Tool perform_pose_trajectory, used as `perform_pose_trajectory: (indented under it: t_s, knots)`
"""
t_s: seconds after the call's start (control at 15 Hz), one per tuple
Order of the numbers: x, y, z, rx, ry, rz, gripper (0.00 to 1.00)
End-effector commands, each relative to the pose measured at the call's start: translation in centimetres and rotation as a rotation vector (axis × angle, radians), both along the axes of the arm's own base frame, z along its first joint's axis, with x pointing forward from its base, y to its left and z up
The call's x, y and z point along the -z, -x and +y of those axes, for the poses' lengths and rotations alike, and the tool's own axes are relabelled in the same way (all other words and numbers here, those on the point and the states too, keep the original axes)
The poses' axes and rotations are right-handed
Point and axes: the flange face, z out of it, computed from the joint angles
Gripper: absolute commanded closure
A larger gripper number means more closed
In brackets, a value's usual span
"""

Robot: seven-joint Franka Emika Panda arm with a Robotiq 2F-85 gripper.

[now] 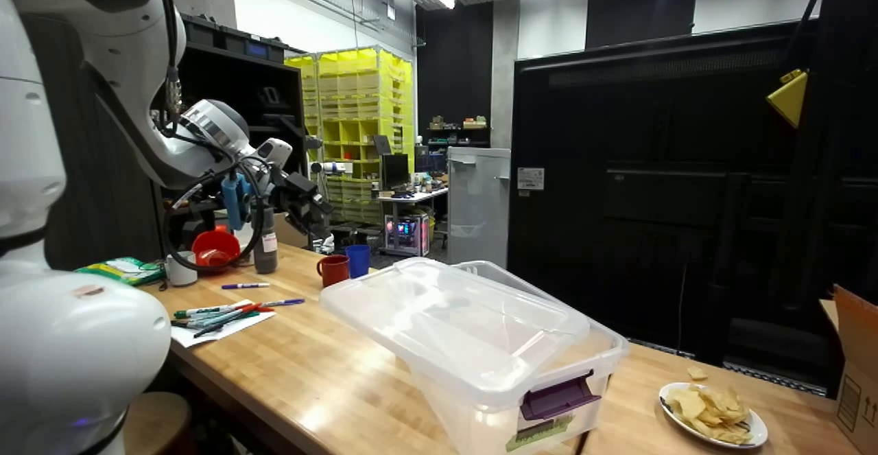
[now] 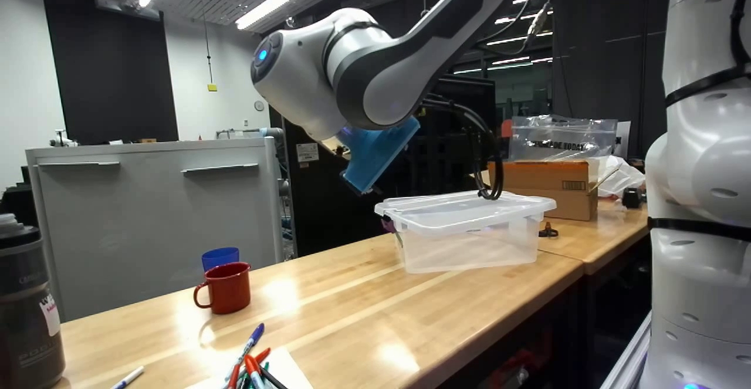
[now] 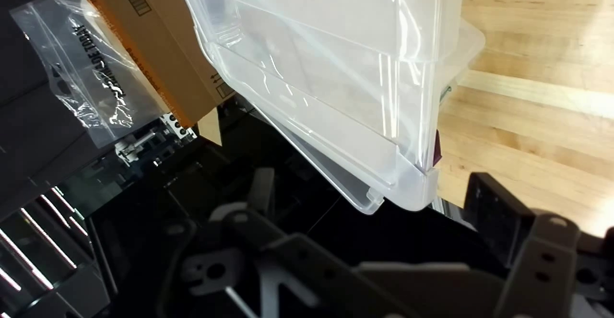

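Note:
My gripper (image 3: 379, 198) reaches in from the bottom of the wrist view, its two dark fingers spread wide with nothing between them. In an exterior view the gripper (image 1: 309, 211) hangs in the air above the far part of the table. The blue wrist mount and arm hide it in an exterior view. Nearest in the wrist view is a clear plastic box (image 3: 307, 111), beyond the fingertips and apart from them. In an exterior view its translucent lid (image 1: 446, 311) lies askew across the box (image 1: 466, 407), which has a purple latch (image 1: 559, 398).
A red mug (image 2: 229, 288) and blue cup (image 2: 220, 257) stand together. Markers (image 1: 219, 314) lie on paper beside a bottle (image 1: 265, 249) and a red container (image 1: 216, 248). A plate of chips (image 1: 710, 414) and cardboard box (image 2: 545, 183) are also on the table.

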Motion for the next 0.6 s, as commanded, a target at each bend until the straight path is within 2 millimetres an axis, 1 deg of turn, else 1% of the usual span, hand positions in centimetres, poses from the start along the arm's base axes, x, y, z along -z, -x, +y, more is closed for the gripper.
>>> perform_pose_trajectory:
  t_s: [0.0, 0.2, 0.53]
  knots:
    - [0.2, -2.0, 0.3, 0.025, 0.011, 0.012, 0.0]
    - [1.0, -3.6, -0.1, 0.042, 0.003, 0.03, 0.0]
    - [1.7, -6.1, -0.2, 0.068, -0.008, 0.054, 0.0]
